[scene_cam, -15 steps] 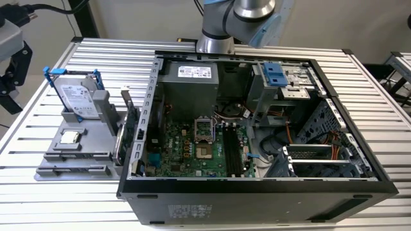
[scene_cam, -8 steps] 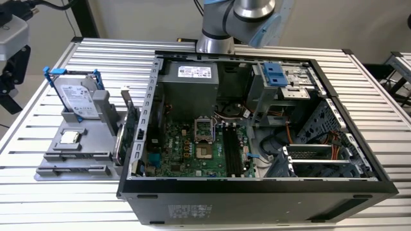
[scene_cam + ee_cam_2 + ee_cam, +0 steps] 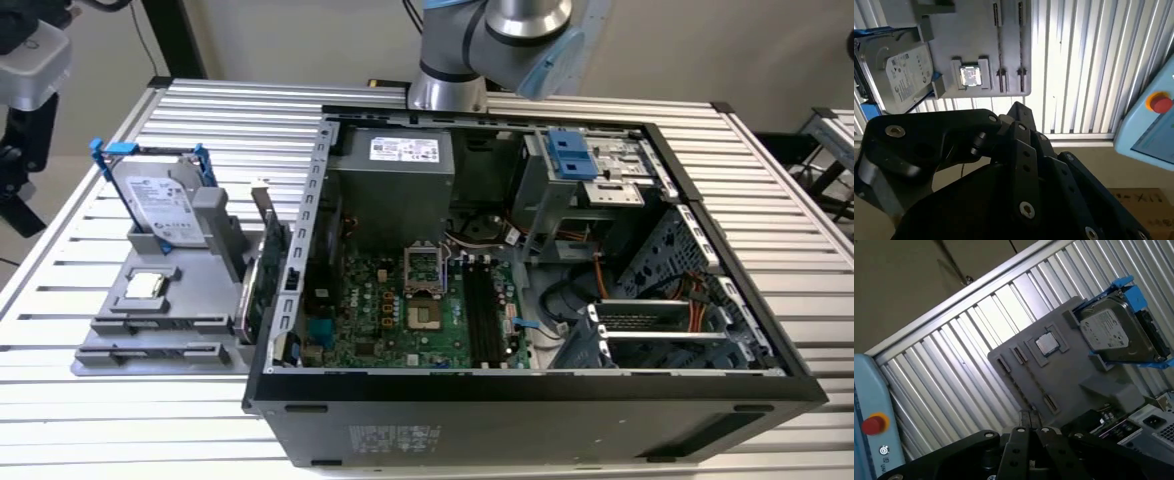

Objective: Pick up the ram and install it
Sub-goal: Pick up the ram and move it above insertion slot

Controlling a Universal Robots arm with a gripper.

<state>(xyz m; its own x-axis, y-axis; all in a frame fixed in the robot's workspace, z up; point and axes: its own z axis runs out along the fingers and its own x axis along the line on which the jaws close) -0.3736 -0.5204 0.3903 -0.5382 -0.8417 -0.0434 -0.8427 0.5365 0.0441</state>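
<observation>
Slatted table (image 3: 214, 110) bearing computer case (image 3: 534, 388), grey holder (image 3: 147, 332)

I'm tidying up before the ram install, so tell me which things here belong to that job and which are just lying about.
For the job:
- gripper
- black slots
- motherboard
- case

Lying about:
- hard drive
- processor chip
- green card
- grey tray
- red button

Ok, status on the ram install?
Gripper shut, empty, well above gray fixture. Ram: can't make it out. Motherboard slots unobstructed.
</observation>
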